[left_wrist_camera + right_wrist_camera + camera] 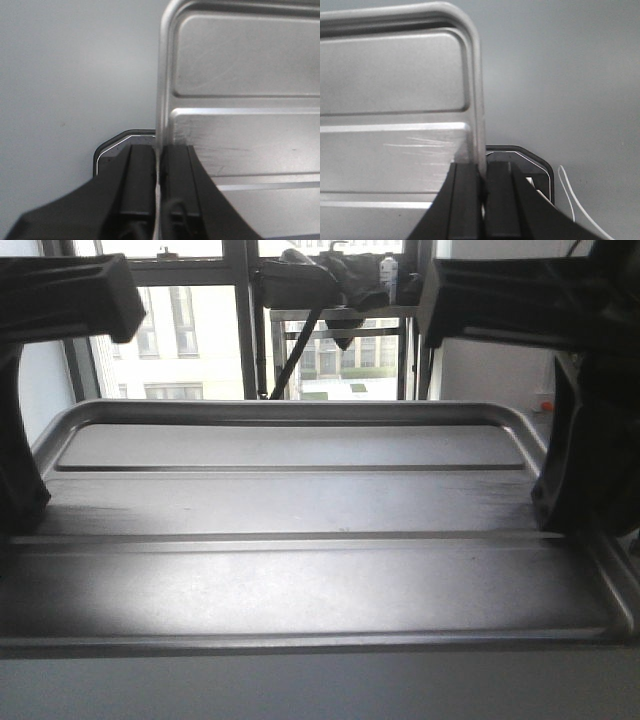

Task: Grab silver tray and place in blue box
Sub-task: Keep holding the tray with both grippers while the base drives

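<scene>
Windows (pixel 190 320) fill the far wall, with a pale building outside and a metal rack across the middle panes, and below our wrists lies a plain grey surface (pixel 60 75). Far the largest thing before us is the silver tray (pixel 300 500), spanning the whole gap between our two sets of fingers, its two long ridges running from one grip to the other. We hold it by its short ends so that the load is shared and the wide sheet stays level rather than swinging off one grip. Our left gripper (pixel 159 147) straddles the left rim: one finger sits inside the tray on the sloped wall, the other outside, and both fingers (pixel 142 170) are pressed tight onto the thin metal edge between them. Our right gripper (pixel 482 167) mirrors this on the opposite rim, its fingers (pixel 467 190) likewise clamped on the edge, roughly level with the nearer ridge. We judge the tray is off the surface, since the grey beyond the rims looks soft and distant, though we cannot be sure. Just past the outer finger on each side a dark rounded-cornered object (pixel 112 145) peeks out; we cannot tell what it is. A thin white cable (pixel 572 197) curls further outward from the right fingers. No blue box shows, so the carry and the placing are yet to do.
</scene>
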{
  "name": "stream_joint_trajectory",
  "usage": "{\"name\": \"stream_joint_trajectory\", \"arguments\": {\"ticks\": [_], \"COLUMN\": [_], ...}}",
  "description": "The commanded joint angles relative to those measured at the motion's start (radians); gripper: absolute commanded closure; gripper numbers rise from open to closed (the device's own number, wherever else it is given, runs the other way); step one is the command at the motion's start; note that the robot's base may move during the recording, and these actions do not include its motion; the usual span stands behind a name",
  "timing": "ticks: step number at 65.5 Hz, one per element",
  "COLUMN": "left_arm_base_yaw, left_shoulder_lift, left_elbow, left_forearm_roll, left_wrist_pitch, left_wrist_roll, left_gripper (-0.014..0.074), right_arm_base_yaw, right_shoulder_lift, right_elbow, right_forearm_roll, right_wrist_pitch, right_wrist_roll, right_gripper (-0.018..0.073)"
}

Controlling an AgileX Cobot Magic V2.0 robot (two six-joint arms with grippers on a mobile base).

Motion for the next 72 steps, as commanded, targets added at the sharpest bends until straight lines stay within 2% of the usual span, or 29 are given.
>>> {"name": "stream_joint_trajectory", "arguments": {"ticks": [1,72], "left_arm_base_yaw": [-0.004,-0.004], "left_shoulder_lift": [-0.027,-0.024], "left_elbow": [-0.022,-0.022], "left_forearm_roll": [0.035,0.035], "left_wrist_pitch": [0.027,0.027], "left_wrist_roll": [0.001,0.001], "left_gripper": [0.0611,0.0611], "right_arm_base_yaw": [-0.01,-0.01], "right_shoulder_lift": [-0.024,-0.024], "right_elbow": [-0.032,-0.032], "right_forearm_roll": [-0.054,-0.054], "right_wrist_pitch": [0.021,0.021], "right_wrist_roll": [-0.001,-0.001], "right_gripper": [0.0508,0.0508]}}
